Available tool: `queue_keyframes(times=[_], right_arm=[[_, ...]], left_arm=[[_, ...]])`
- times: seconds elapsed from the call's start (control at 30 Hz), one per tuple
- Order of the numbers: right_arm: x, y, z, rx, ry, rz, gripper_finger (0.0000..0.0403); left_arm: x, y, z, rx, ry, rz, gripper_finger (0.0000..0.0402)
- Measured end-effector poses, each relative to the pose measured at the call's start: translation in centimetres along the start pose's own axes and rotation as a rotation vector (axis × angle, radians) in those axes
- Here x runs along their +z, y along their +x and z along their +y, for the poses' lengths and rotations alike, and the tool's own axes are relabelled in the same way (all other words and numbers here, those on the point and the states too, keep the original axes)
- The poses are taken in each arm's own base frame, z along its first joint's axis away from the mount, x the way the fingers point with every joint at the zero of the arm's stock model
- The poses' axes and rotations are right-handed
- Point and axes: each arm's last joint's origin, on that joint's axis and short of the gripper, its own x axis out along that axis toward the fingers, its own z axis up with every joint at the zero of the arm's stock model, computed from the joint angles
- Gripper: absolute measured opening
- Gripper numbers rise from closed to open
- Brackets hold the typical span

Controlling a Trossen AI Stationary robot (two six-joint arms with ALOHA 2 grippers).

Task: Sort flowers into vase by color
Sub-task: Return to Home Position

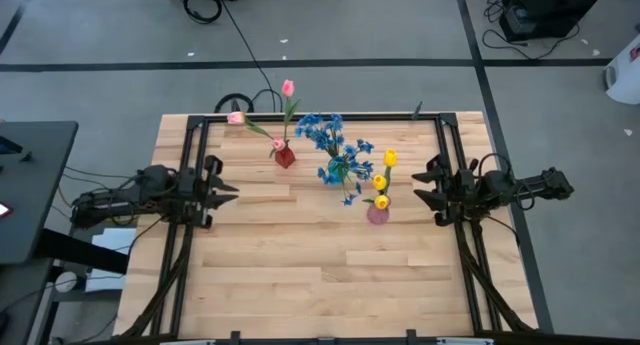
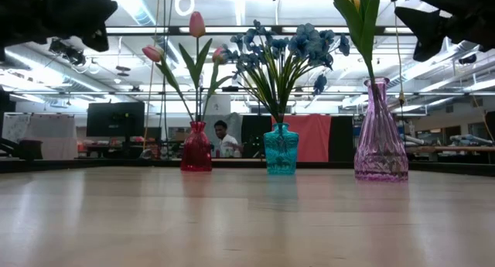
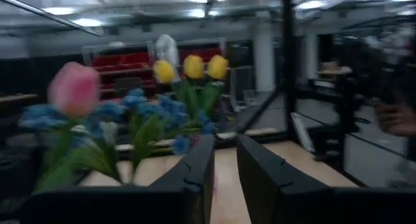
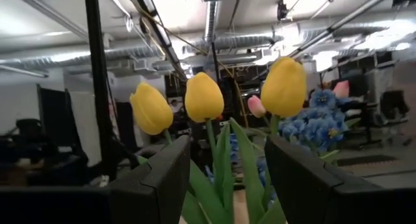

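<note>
Gleaming plank table [image 2: 232,220], strip-lit workshop [image 2: 433,104] beyond

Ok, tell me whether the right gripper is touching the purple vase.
Apart. The high view shows bare table between the right gripper and the purple vase.
</note>
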Motion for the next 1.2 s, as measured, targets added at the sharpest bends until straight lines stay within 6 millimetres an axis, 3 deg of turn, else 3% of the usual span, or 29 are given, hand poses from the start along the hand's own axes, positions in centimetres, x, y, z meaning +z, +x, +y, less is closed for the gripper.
queue_keyframes(times=[0.13, 0.3, 0.53, 1.2], right_arm=[[0.0, 0.0, 0.0, 0.007, 0.031, 0.003, 0.0211], [0.0, 0.0, 0.0, 0.007, 0.025, 0.002, 0.0211], [0.0, 0.0, 0.0, 0.007, 0.025, -0.002, 0.0211], [0.0, 0.0, 0.0, 0.007, 0.025, -0.002, 0.0211]], left_arm=[[-0.2, 0.1, -0.3, -0.079, 0.017, -0.028, 0.0061], [-1.9, 0.3, -0.4, -0.083, -0.066, -0.012, 0.0056], [-4.9, 0.2, -0.6, -0.072, -0.200, 0.168, 0.0056], [-4.4, 0.3, -0.5, -0.061, -0.191, 0.118, 0.0056]])
